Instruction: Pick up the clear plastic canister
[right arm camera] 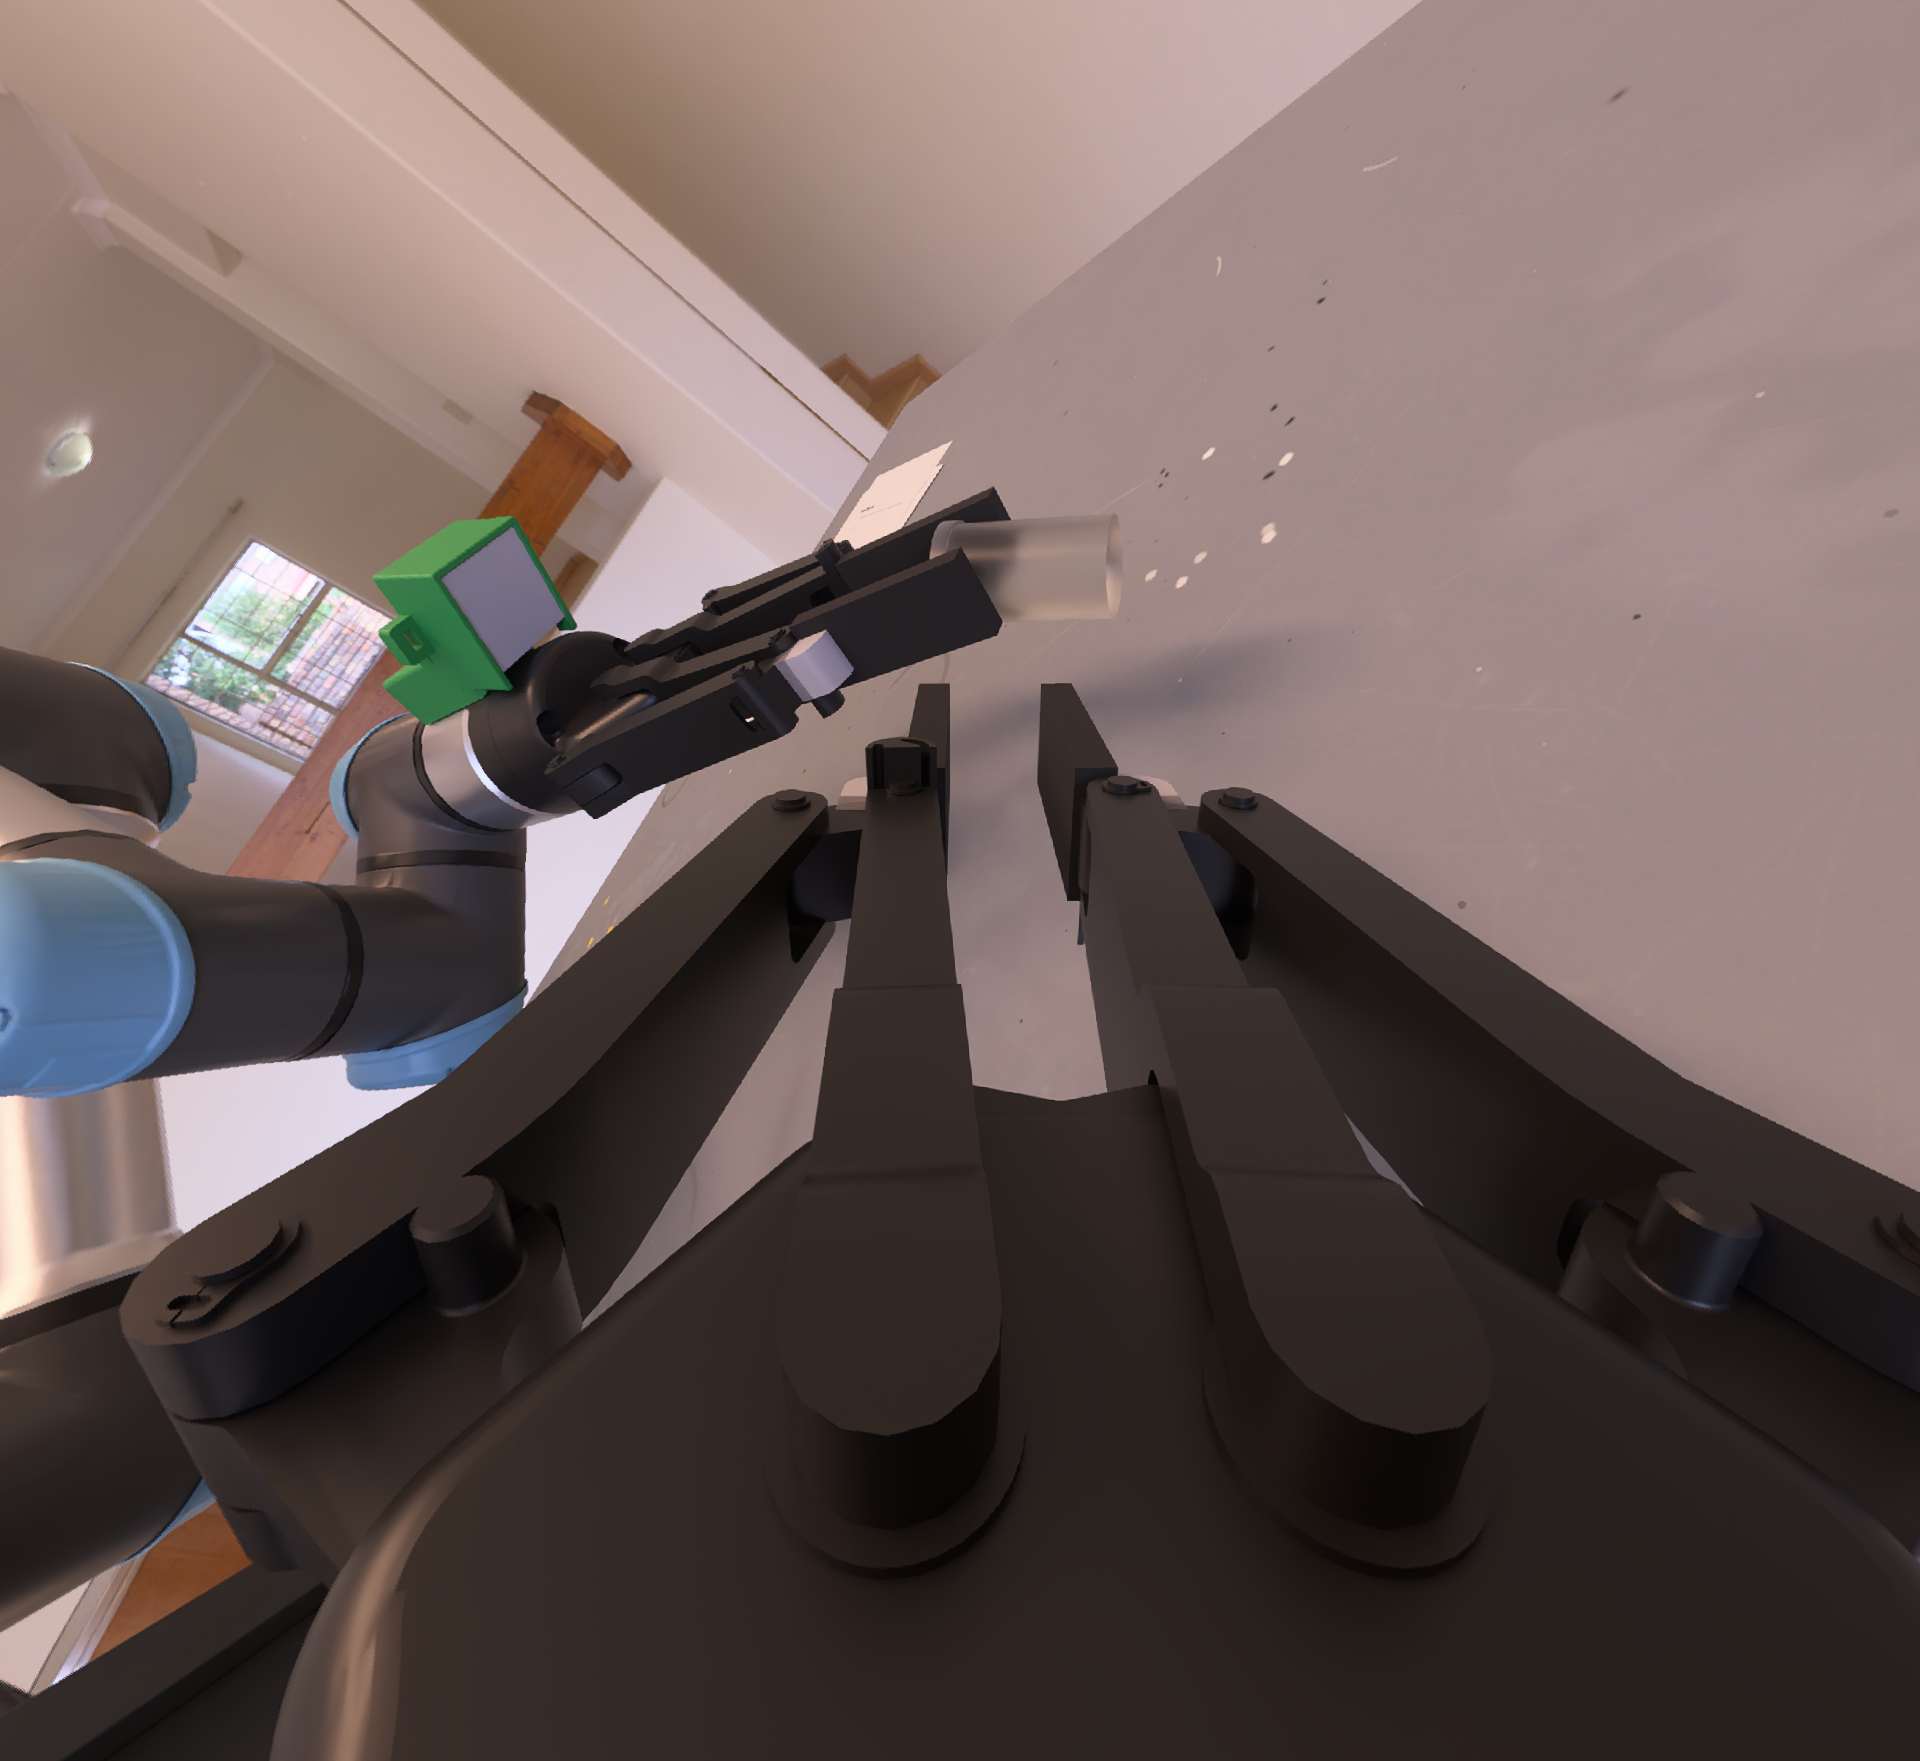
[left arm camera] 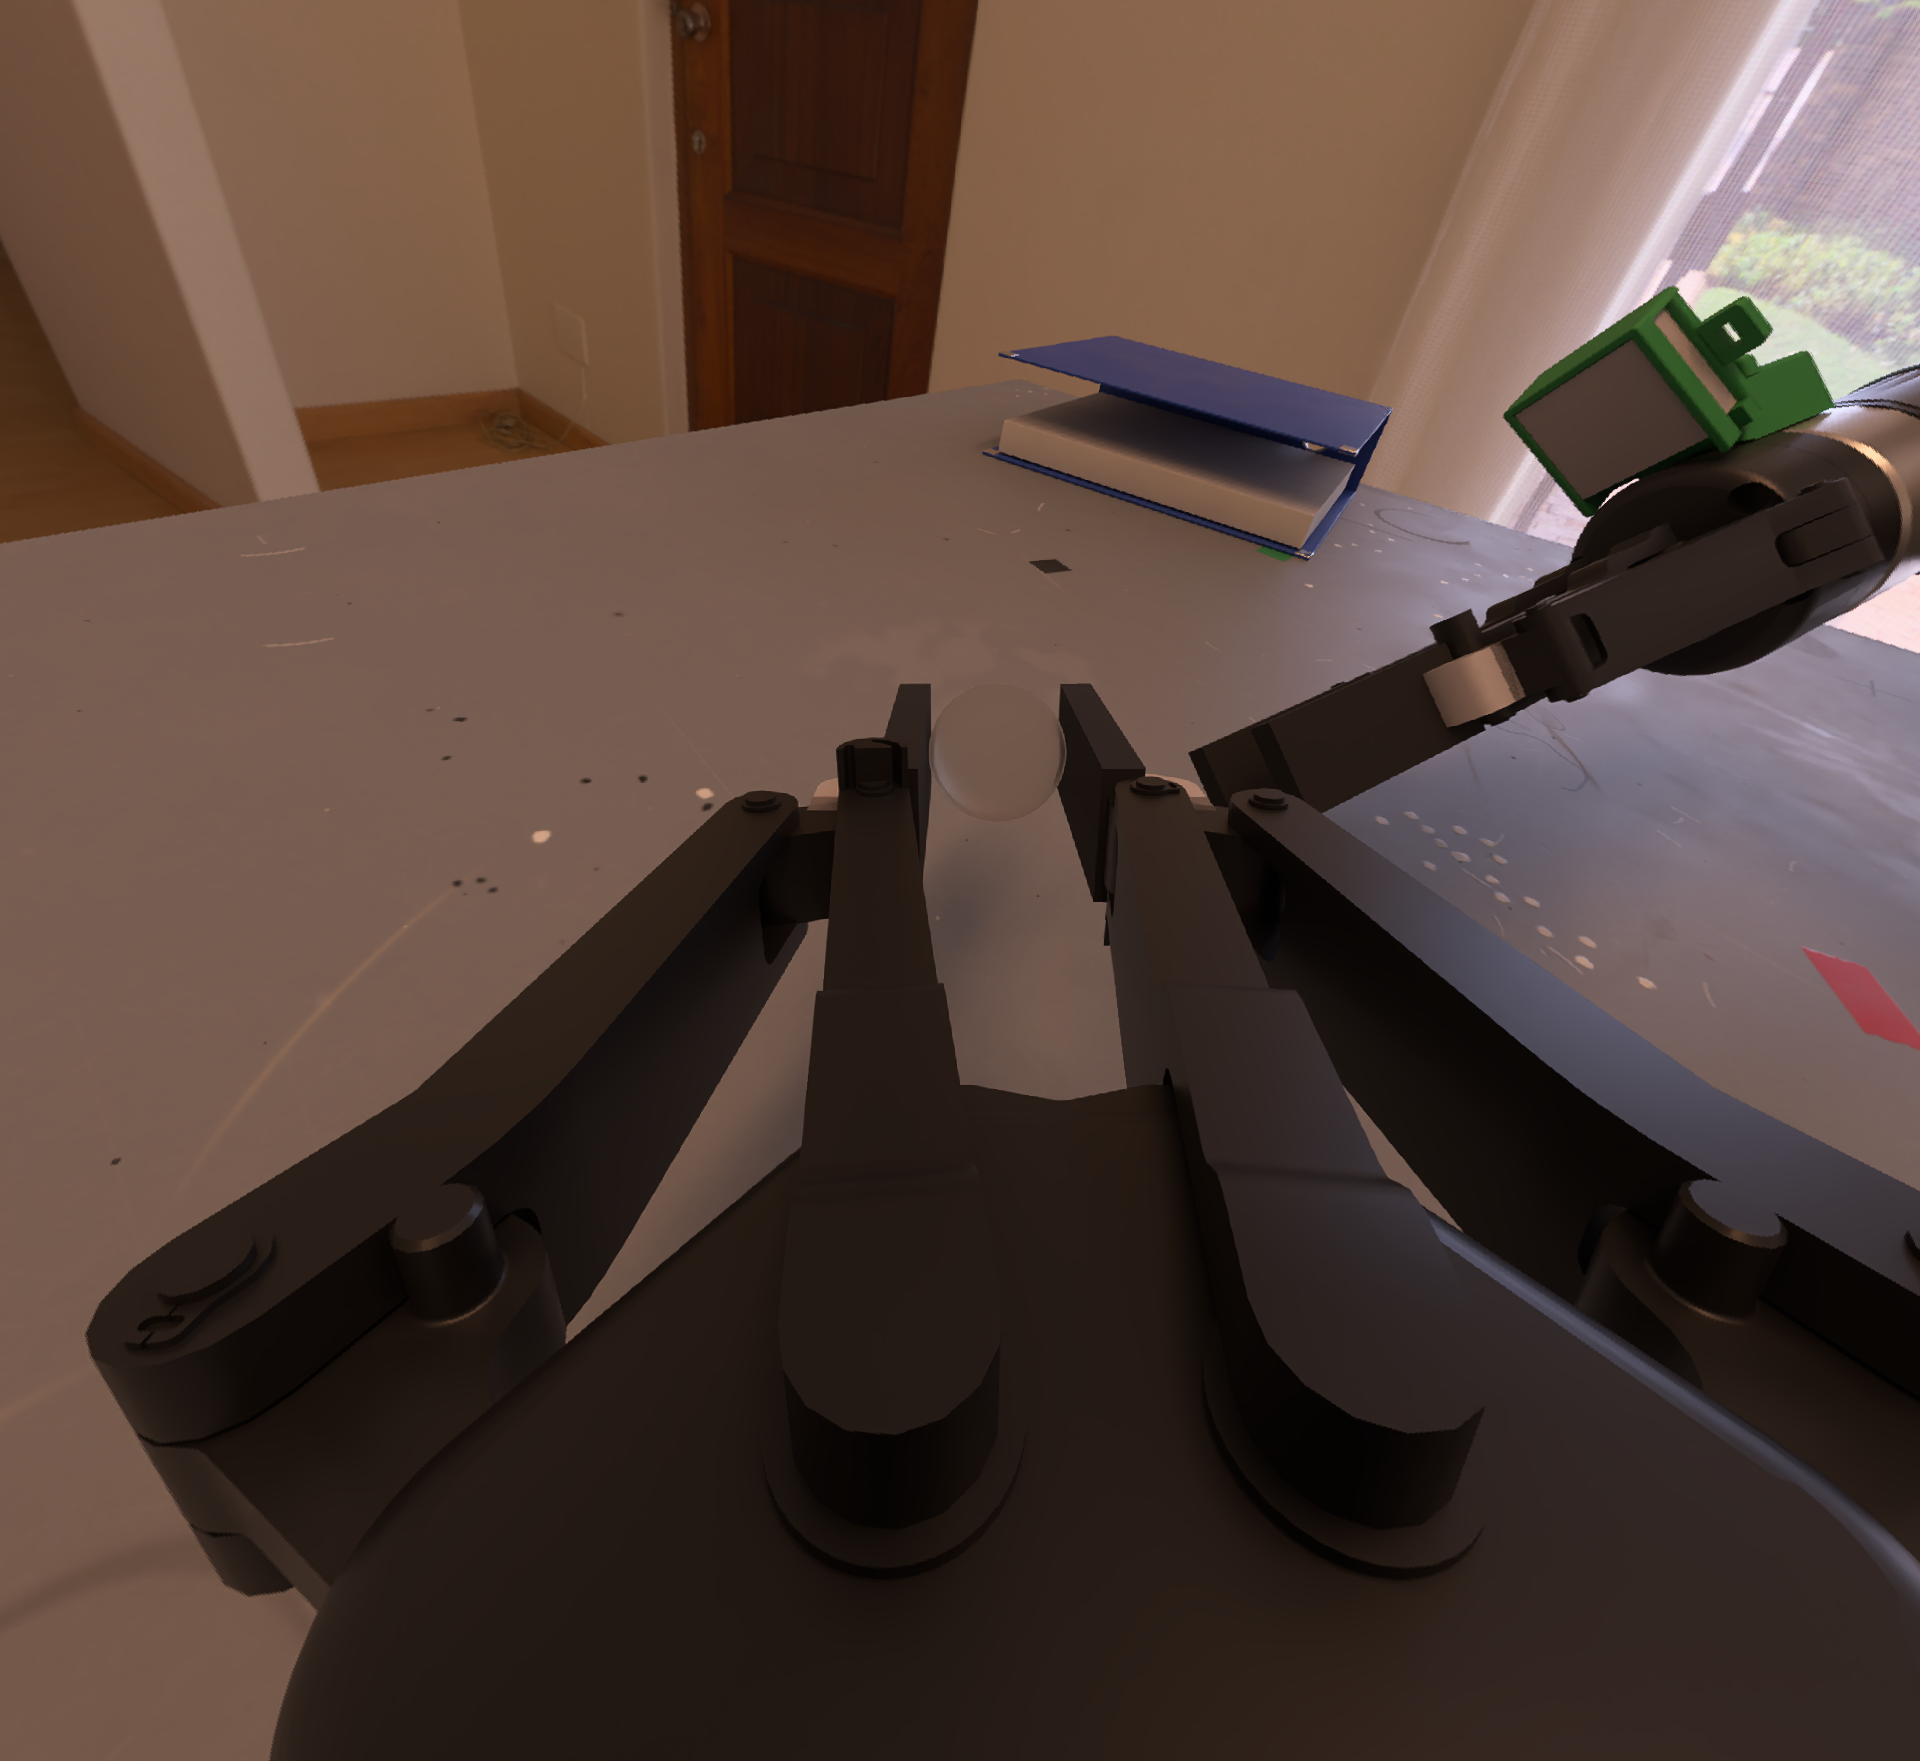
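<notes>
- Clear plastic canister, a small see-through cylinder (left arm camera: 997,766), sits between the black fingertip pads of the left gripper (left arm camera: 995,755), and both pads press against its sides.
- From the right wrist view the same canister (right arm camera: 1049,565) sticks out past the left gripper's fingertips (right arm camera: 961,568) and appears lifted clear of the grey speckled tabletop (right arm camera: 1507,464), a soft shadow lying beneath it.
- Right gripper (right arm camera: 992,724) has its two black fingers a narrow gap apart, nearly parallel, with nothing between them.
- In the left wrist view the right gripper (left arm camera: 1226,776) reaches in just beside the left one's right finger.
- Blue hardcover book with pale pages (left arm camera: 1195,444) lies on the far part of the table, well apart from both grippers.
- Brown wooden door (left arm camera: 821,132) stands behind the table.
</notes>
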You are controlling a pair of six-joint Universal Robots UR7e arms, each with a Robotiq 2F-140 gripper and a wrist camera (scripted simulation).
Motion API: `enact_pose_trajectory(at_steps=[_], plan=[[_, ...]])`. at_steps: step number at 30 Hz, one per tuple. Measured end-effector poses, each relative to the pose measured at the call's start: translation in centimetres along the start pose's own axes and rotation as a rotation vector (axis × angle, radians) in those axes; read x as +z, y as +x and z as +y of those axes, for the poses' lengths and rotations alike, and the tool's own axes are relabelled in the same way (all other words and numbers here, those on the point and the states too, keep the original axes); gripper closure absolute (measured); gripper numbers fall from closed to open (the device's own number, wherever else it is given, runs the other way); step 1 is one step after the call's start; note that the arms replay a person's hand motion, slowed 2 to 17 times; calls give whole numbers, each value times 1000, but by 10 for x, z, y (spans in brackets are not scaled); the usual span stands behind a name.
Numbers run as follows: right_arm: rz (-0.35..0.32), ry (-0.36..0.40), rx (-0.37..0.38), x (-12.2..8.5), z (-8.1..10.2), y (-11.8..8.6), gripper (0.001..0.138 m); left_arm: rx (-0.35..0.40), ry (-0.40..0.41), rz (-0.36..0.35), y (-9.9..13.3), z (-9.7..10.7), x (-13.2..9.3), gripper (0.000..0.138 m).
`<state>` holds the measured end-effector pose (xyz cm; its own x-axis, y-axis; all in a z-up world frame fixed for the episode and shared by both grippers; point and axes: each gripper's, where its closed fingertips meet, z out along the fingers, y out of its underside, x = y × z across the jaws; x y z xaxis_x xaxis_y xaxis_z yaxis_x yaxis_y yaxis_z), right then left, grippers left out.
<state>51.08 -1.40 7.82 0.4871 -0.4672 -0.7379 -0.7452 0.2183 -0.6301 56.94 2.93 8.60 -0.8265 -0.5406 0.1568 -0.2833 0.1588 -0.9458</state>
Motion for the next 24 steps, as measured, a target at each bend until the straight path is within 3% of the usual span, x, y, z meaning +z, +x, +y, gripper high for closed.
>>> enact_pose_trajectory(at_steps=[10, 24], plan=[[11, 29, -25, -6, -8, 2, 115, -12, -22, -17, -6, 3, 0, 106], [90, 112, -121, -26, -25, 14, 113, -65, -28, -1, -14, -1, -6, 106]])
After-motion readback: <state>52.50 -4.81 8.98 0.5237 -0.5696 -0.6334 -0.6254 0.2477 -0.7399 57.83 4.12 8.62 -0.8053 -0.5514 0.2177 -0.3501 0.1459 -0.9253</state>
